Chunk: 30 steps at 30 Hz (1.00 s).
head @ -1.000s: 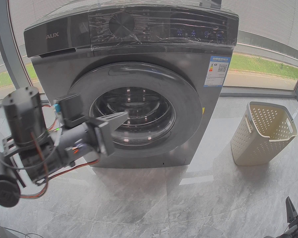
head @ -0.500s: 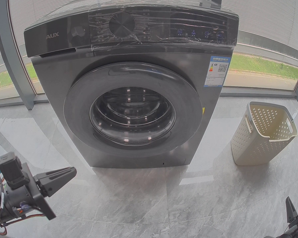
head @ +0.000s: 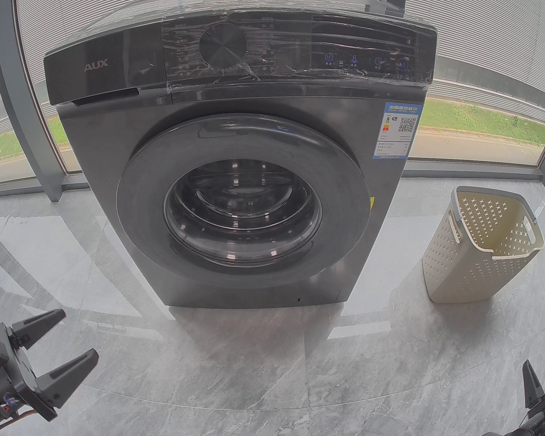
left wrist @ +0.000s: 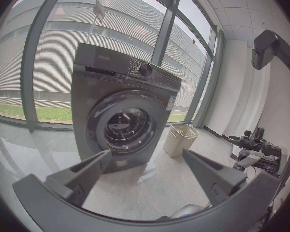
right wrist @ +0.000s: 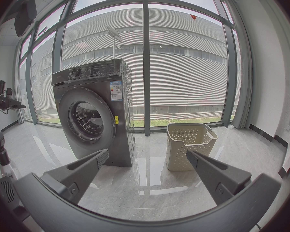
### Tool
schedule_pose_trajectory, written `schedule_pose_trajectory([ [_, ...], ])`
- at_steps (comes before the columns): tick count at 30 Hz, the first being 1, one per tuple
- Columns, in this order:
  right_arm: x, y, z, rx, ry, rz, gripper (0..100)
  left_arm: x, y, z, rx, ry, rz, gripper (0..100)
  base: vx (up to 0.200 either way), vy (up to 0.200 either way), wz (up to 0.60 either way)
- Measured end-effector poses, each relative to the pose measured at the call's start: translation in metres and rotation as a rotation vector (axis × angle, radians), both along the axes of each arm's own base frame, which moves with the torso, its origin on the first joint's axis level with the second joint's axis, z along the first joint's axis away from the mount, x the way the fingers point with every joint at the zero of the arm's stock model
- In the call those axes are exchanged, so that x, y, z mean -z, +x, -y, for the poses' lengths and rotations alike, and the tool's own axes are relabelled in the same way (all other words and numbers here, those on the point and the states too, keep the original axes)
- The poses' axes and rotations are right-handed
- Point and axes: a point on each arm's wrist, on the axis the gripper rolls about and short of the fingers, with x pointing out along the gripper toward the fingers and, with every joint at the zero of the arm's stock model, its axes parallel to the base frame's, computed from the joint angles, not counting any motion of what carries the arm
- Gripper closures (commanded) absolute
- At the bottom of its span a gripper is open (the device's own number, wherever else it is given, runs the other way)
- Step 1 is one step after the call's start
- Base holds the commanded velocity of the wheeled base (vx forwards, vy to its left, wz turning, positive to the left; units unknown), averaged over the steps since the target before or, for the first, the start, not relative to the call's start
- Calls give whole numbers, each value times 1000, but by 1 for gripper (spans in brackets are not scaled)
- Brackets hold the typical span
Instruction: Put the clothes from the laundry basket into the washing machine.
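The grey washing machine stands in the middle, its round glass door shut. A cream perforated laundry basket sits on the floor to its right; what shows of its inside is bare wall. My left gripper hangs low at the near left, open and holding nothing, well short of the door. The left wrist view has the left gripper open, facing the washing machine. My right gripper is at the near right corner. The right wrist view has the right gripper open, facing the basket.
Glossy grey marble floor spreads in front of the machine and the basket. Tall windows with dark frames stand behind. The basket stands a short gap away from the machine's right side.
My left arm has pulled back from in front of the washer door to the near left corner. The door, the basket and the right arm have not moved.
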Motion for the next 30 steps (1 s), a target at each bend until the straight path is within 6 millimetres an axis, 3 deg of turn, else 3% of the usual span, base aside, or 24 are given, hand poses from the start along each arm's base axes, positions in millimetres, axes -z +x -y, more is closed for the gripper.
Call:
schedule_pose_trajectory([
  [6, 0, 0, 0, 1, 0, 0, 0, 4, -6, -12, -162, 7, 30, 0, 0, 0, 0],
  [12, 0, 0, 0, 1, 1, 0, 0, 9, -25, -26, -394, 27, 123, 0, 0, 0, 0],
  [16, 0, 0, 0, 1, 2, 0, 0, 25, -43, -28, -449, 43, 160, 0, 0, 0, 0],
  [22, 0, 0, 0, 1, 0, 0, 0, 65, -60, -26, -464, 82, 92, 0, 0, 0, 0],
  [30, 0, 0, 0, 2, -4, 0, 0, 77, -64, -26, -557, 107, 82, 0, 0, 0, 0],
])
